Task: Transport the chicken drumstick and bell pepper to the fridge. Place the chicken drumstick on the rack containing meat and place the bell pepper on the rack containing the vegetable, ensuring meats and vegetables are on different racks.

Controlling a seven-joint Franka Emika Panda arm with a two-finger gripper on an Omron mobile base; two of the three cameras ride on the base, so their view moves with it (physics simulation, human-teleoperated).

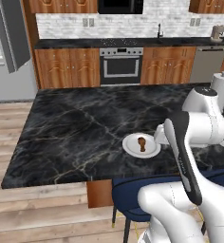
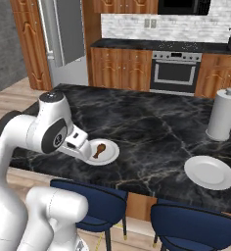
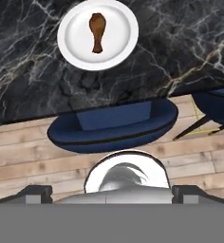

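I see the chicken drumstick [image 3: 97,32] lying flat in the middle of a small round white plate [image 3: 74,47], golden-brown, thick and rounded at one end and narrowing to a thin bone end. The plate sits near the front edge of the bench [image 1: 76,128], a glossy black marble slab veined in pale grey. A second white plate [image 2: 209,172] and a white paper-towel roll [image 2: 222,114] stand well apart to the right. Rounded navy stools [image 3: 113,124] tuck under the edge. The fridge [image 1: 4,61] stands far left, door open. My gripper hangs just short of the plate; I cannot tell how its fingers stand.
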